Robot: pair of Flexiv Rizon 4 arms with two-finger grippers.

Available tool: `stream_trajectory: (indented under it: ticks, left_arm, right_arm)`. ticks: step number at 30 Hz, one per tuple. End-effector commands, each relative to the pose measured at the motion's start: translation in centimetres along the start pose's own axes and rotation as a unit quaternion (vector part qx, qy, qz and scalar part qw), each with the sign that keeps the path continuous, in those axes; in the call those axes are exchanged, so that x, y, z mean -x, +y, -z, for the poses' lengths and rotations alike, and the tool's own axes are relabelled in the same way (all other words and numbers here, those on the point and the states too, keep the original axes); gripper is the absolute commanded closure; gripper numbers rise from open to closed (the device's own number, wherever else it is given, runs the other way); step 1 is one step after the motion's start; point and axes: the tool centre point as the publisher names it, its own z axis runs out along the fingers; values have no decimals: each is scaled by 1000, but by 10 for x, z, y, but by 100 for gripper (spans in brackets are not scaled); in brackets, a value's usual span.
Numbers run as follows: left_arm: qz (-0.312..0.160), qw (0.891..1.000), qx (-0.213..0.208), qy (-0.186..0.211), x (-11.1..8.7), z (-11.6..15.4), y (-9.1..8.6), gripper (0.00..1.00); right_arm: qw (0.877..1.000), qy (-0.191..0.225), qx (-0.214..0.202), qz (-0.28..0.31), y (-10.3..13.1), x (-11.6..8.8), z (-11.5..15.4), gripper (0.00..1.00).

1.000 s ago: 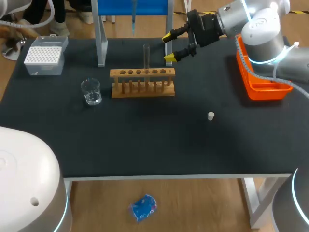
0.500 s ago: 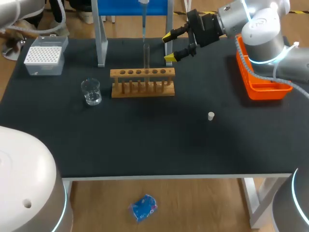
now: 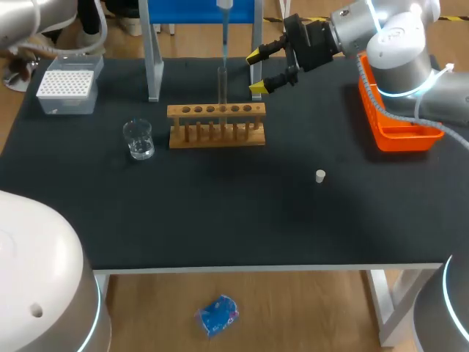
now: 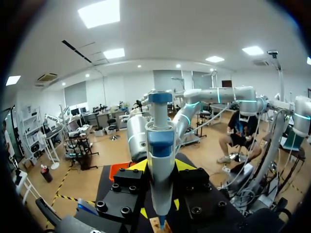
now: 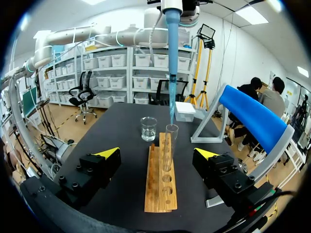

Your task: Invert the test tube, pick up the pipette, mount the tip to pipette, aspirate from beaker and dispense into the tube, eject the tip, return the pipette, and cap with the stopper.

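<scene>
The black tabletop (image 3: 220,213) had a light wooden rack (image 3: 216,125) (image 5: 160,182) toward its far side, and a clear glass test tube (image 3: 222,86) (image 5: 168,145) stood upright in one of the rack's middle holes. Directly above it hung a white and blue pipette (image 3: 223,6) (image 4: 160,141). Its long blue tip (image 3: 223,44) (image 5: 172,63) pointed straight down and ended just over the tube's mouth; I could not tell whether it had entered. The left gripper (image 4: 160,167) was clamped on the pipette's body, one finger on either side.

To the right of the tube, the right gripper (image 3: 256,72) (image 5: 158,154) hovered over the table's far edge. Its yellow-tipped fingers were spread wide with nothing between them, and it pointed toward the rack.

A small clear glass beaker (image 3: 138,139) (image 5: 148,128) stood just left of the rack. The white box of pipette tips (image 3: 67,92) (image 5: 185,110) sat at the far left corner. A small white stopper (image 3: 320,176) lay alone on the right, nearer than the rack. An orange plastic bin (image 3: 399,128) rested at the right edge, partly under the right arm (image 3: 396,44). A blue and grey stand (image 3: 154,59) (image 5: 252,116) rose behind the rack.
</scene>
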Motion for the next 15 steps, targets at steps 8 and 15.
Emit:
stream_trajectory:
  ticks: [8, 15]
  left_arm:
    - [9, 1000, -7, -2, -1, 4, 13, 100]
    - [15, 1000, -7, -6, -2, 10, 18, 100]
  right_arm:
    - [1000, 0, 1, 0, -1, 0, 0, 0]
    - [1000, 0, 1, 0, -1, 0, 0, 0]
